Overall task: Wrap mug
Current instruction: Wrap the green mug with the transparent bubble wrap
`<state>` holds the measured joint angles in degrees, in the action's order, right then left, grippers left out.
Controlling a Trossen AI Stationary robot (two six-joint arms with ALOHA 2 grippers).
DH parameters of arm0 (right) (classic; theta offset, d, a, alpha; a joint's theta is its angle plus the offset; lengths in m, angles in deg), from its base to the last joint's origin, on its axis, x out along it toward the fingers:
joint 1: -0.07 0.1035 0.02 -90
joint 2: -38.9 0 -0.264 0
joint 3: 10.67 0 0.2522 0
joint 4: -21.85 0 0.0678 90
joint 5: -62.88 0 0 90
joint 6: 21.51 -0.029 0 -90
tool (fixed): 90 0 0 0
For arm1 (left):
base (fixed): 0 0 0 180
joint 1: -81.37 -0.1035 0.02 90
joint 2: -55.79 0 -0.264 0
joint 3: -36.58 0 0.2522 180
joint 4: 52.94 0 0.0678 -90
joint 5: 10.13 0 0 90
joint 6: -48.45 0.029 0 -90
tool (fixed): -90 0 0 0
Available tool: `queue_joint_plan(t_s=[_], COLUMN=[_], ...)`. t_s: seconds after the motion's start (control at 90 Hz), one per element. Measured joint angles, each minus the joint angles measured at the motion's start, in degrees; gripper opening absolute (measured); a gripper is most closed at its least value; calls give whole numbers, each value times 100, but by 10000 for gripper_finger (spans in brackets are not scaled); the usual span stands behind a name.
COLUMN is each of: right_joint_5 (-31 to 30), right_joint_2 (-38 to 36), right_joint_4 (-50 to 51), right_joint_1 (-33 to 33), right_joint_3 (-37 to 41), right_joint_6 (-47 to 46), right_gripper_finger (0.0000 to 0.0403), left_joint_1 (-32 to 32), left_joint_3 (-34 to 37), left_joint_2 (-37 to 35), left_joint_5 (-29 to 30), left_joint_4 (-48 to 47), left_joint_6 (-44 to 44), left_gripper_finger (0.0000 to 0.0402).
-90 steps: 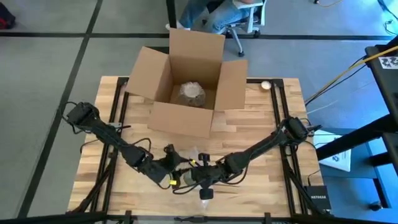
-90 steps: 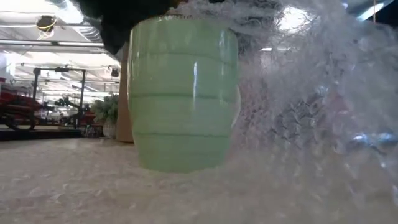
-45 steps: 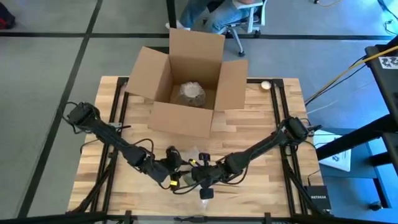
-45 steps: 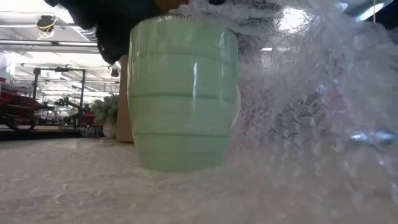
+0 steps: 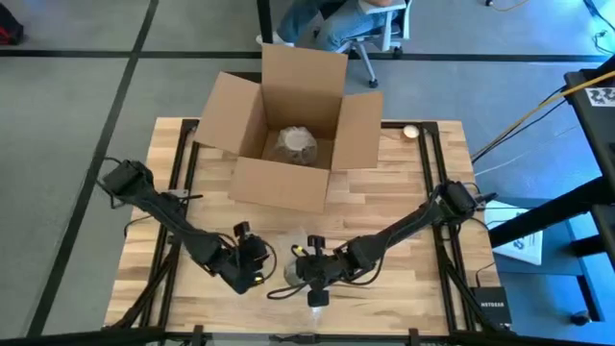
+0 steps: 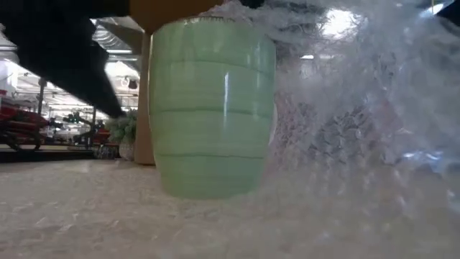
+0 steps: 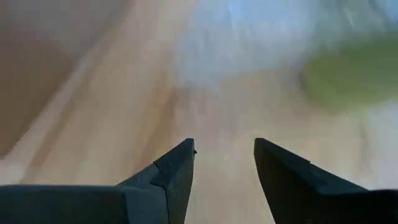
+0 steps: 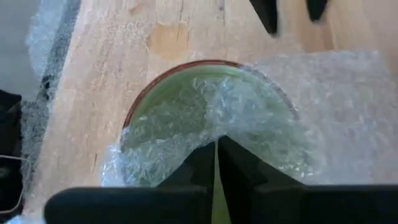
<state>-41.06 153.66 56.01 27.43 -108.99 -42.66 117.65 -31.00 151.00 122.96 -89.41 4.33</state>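
Observation:
The small green mug (image 6: 212,108) stands upright on a clear bubble-wrap sheet (image 6: 338,208) near the table's front edge (image 5: 288,276). On one side the sheet rises and lies over the mug's mouth (image 8: 211,118). My right gripper (image 8: 216,144) is shut on that wrap at the mug's rim (image 5: 302,274). My left gripper (image 7: 224,146) is open and holds nothing. It stands a little to the mug's left (image 5: 258,269), with its fingers pointing at the bare table beside it. My right gripper pinches the bubble wrap (image 8: 217,127) between its two fingers where it is drawn over the mug's rim, coming from the table's right side. A thin green strip (image 8: 215,208) shows between the fingers; I cannot tell whether the mug's wall is in the hold too. The mug stays on its base.
An open brown cardboard box (image 5: 288,183) stands behind at the table's middle, with a wrapped bundle (image 5: 296,144) inside. A small pale round thing (image 5: 411,132) lies at the far right. A person sits on a chair (image 5: 370,29) beyond the far edge.
My left gripper has drawn back from the mug's top toward the table's left edge. The mug and the wrap over it have stayed where they were, and my right gripper has kept its hold.

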Motion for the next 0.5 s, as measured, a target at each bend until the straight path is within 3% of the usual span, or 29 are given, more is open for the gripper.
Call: queue_joint_plan(t_s=[0.089,0.244,0.5], right_joint_5=[0,59,153], right_joint_2=[0,0,0], right_joint_4=[0,69,64], right_joint_1=[0,4,4], right_joint_3=[0,0,0], right_joint_6=[0,-2,-2], right_gripper_finger=[7,7,7], left_joint_1=[-158,-262,16], left_joint_3=[0,-7,-252], left_joint_2=[236,225,133], left_joint_5=[352,396,-1], left_joint_4=[757,2094,2658], left_joint_6=[469,1502,2503], left_gripper_finger=[153,153,153])
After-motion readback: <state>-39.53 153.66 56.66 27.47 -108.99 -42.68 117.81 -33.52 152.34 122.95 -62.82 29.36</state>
